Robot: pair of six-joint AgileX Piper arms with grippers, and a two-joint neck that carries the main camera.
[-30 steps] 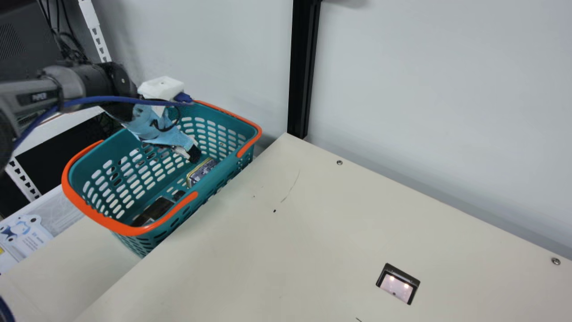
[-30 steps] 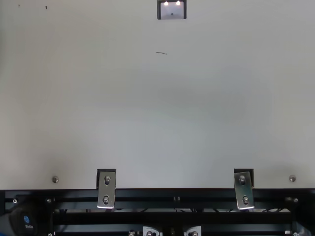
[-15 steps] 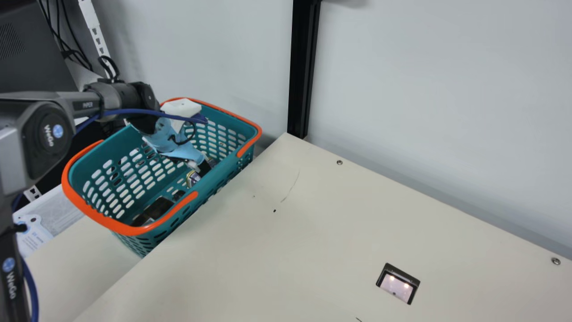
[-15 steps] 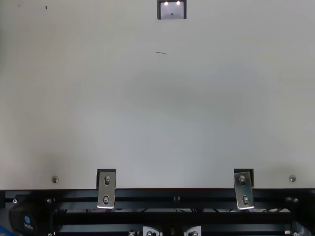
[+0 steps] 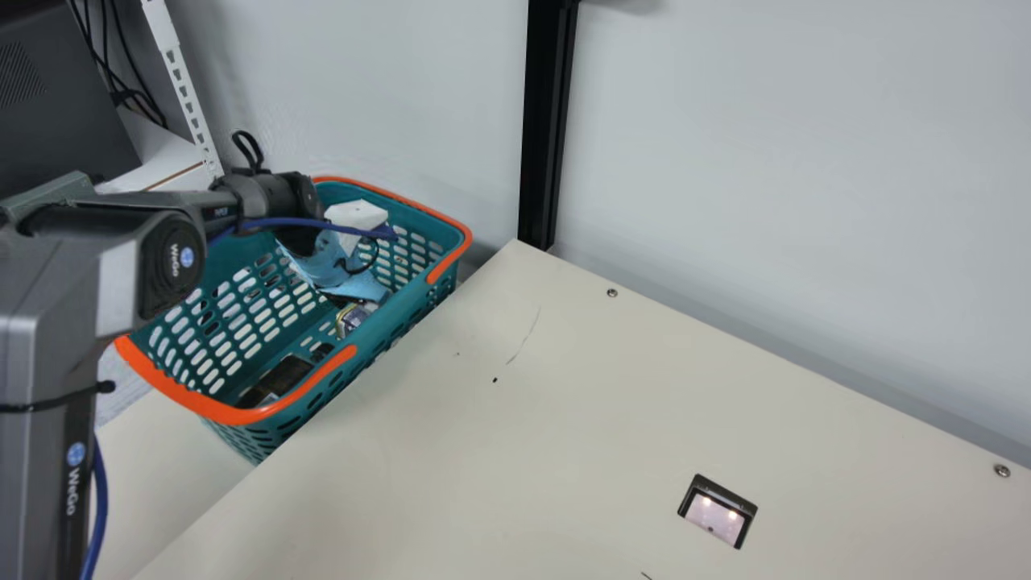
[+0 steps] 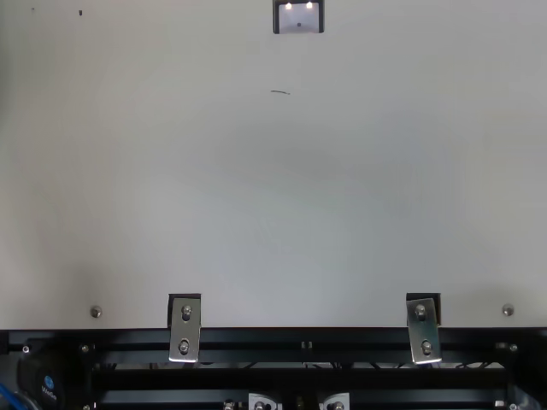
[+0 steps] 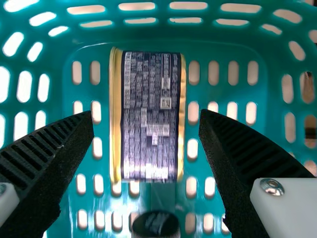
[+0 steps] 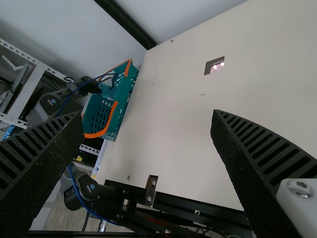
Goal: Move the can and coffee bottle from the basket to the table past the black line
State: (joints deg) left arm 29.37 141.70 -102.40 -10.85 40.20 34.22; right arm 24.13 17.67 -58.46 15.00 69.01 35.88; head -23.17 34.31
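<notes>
**Left gripper (image 5: 342, 267) hung wide over can (image 7: 147, 116)**

The can lay in the far part of the basket (image 5: 233, 416), left of the table (image 5: 515, 451); the coffee bottle (image 5: 283, 377) lay nearer. The right gripper (image 8: 148, 115) gaped wide too.

Gold-rimmed can (image 7: 148, 111), dark coffee bottle (image 5: 285, 376) on their sides in basket (image 5: 229, 416)

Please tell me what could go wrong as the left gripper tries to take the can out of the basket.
The can lies on its side between the left gripper's open fingers, so it could roll if one finger touches first. It also lies near the basket's table-side wall, which a finger might scrape or catch. The dark cap, probably the coffee bottle's, sits just off the can's end and might get nudged.
</notes>
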